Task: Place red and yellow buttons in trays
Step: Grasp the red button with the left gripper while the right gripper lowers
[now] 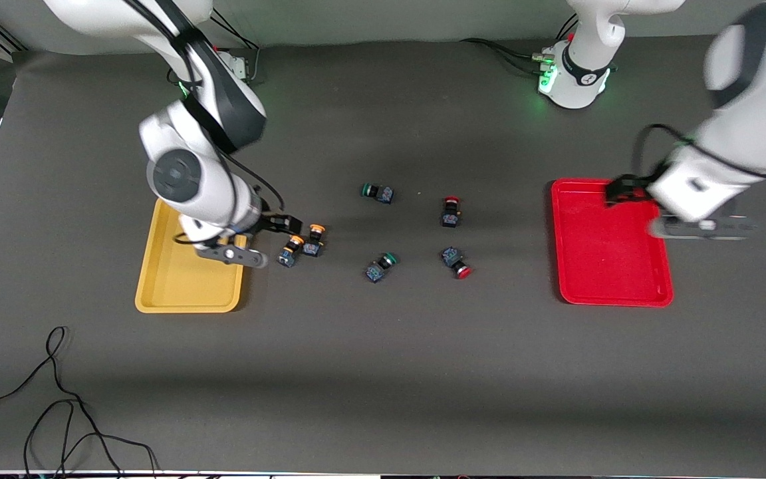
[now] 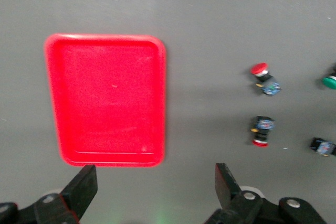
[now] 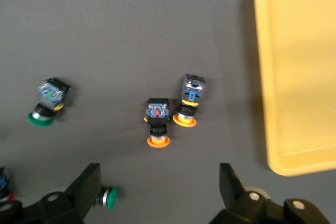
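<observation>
A: What lay on the counter (image 1: 383, 372) around the trays?

B: Two green-capped switches, one (image 1: 378, 192) farther from the front camera than the other (image 1: 381, 266), both between the orange pair and the red pair. A loose black cable (image 1: 57, 399) curled by the counter's near edge, at the right arm's end.

A: And the buttons themselves?

B: Two orange-capped buttons (image 1: 291, 251) (image 1: 314, 240) lay close together, just beside the yellow tray (image 1: 177, 293). Two red-capped ones (image 1: 450, 211) (image 1: 457, 261) lay near each other, well apart from the red tray (image 1: 596, 279). Both trays held nothing.

A: Anything hard to see?

B: The right arm covered one corner of the yellow tray; the left arm's wrist overlapped the red tray's edge. The left arm showed blurred.

A: The end effectors?

B: The right end effector (image 3: 160, 182) hung over the orange pair, fingers (image 3: 86, 184) spread wide, gripping nothing. The left end effector (image 2: 155, 184) hung over the counter beside the red tray, likewise spread wide and unladen.
</observation>
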Controlling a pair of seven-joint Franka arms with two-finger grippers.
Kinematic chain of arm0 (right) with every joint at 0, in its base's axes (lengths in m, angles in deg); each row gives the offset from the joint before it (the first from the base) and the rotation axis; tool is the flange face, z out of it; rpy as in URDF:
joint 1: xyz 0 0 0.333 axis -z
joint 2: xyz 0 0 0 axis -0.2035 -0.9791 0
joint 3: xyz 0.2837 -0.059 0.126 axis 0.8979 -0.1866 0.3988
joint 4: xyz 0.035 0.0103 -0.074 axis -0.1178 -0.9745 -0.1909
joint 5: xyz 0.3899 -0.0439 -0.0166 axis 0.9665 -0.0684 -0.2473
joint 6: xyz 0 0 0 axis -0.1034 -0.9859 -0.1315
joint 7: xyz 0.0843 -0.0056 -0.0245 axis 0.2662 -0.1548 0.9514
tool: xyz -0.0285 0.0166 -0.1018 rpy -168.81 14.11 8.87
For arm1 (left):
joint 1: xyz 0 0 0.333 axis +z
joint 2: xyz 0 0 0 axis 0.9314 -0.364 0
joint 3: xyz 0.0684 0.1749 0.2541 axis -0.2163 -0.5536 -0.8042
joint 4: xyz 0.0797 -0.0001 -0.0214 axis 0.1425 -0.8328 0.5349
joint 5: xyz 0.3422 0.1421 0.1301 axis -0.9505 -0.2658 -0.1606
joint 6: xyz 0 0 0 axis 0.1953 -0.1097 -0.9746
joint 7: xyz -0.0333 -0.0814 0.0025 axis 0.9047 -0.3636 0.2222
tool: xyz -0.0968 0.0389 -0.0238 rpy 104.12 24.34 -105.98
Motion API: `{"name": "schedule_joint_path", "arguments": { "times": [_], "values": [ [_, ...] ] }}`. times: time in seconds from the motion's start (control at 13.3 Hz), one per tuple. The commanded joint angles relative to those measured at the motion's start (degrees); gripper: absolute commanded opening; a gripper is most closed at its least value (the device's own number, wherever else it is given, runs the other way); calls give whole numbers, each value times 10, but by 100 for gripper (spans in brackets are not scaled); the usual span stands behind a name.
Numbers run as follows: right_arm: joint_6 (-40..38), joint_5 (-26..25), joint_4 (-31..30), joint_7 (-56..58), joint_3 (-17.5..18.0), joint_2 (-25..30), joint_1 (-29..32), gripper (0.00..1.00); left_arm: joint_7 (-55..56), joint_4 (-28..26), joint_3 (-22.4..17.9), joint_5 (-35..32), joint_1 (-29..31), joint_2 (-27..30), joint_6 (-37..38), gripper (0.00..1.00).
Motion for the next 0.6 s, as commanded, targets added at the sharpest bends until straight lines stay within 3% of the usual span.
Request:
{"name": "schedule_joint_path", "arguments": {
  "times": [0.0,0.22,0.53],
  "values": [
    [73,-20,-51,-73,6,-27,-4,100,113,-25,-9,3,-91,8,-37,100],
    [106,-32,-52,-145,6,-75,-28,100,179,-42,-9,15,-163,5,-73,100],
    [149,-83,-64,-243,6,-127,-55,100,254,-134,-9,12,-237,5,-196,100]
  ]
}}
